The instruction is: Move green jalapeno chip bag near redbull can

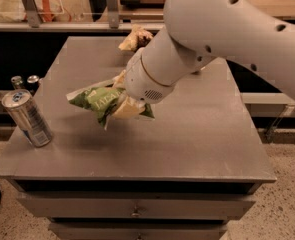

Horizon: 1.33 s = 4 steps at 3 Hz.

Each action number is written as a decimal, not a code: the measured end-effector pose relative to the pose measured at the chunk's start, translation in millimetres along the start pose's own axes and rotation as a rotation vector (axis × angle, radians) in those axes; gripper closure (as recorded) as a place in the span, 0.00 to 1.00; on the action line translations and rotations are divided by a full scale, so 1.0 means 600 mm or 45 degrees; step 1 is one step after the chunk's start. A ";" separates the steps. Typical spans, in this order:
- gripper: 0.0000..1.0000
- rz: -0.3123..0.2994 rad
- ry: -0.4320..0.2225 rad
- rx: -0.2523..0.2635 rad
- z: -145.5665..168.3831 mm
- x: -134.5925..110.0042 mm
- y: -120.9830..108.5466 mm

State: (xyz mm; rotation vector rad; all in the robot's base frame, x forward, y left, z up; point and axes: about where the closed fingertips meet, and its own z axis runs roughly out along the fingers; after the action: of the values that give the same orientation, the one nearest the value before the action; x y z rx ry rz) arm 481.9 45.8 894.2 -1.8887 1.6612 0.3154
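Note:
The green jalapeno chip bag hangs crumpled in the air above the middle of the grey table. My gripper is shut on the bag's right part, with the white arm reaching in from the upper right. The redbull can, slim, silver and blue, stands near the table's front left corner. The bag is to the right of the can, a small gap away, and higher than the tabletop.
A brown and tan chip bag lies at the table's far edge, mostly hidden behind my arm. Small dark cans with silver tops stand off the table's left side. Drawers sit under the tabletop.

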 end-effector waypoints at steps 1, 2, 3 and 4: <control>1.00 -0.045 -0.037 -0.032 0.038 -0.057 -0.008; 1.00 -0.052 -0.070 -0.034 0.056 -0.089 -0.014; 1.00 -0.053 -0.097 -0.035 0.069 -0.109 -0.019; 0.82 -0.048 -0.111 -0.036 0.079 -0.115 -0.021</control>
State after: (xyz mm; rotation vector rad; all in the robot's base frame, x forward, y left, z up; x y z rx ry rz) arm 490.7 130.1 897.4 -1.8975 1.5700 0.4021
